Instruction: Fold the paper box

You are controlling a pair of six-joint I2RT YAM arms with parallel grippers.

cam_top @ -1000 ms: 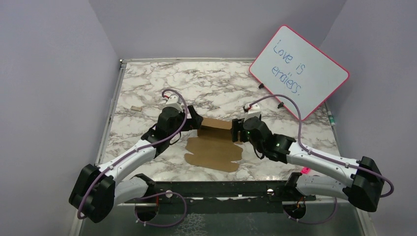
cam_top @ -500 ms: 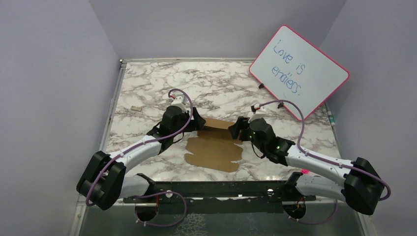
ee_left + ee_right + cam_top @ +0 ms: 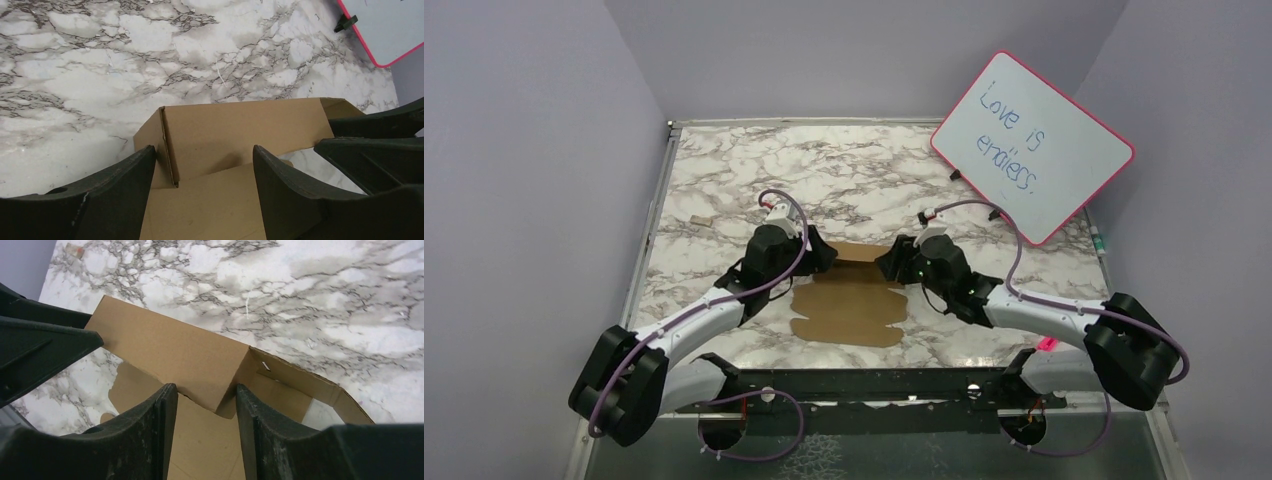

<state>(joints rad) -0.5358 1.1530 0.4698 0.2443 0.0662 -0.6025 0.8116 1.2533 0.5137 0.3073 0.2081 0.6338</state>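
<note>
At frame centre the paper box is only partly folded — rear wall raised, front panel lying flat — and the wall's ends are straddled by the left gripper and right gripper, jaws parted, seemingly not yet clamped.

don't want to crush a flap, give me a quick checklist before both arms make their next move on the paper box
The back wall of the paper box raised: ok.
The left gripper straddles its left corner: ok.
The right gripper straddles its right corner: ok.
Jaws clamped on cardboard: not ok, both pairs stand apart.
The front panel flat on the table: ok.
Both side flaps square: cannot tell.
</note>
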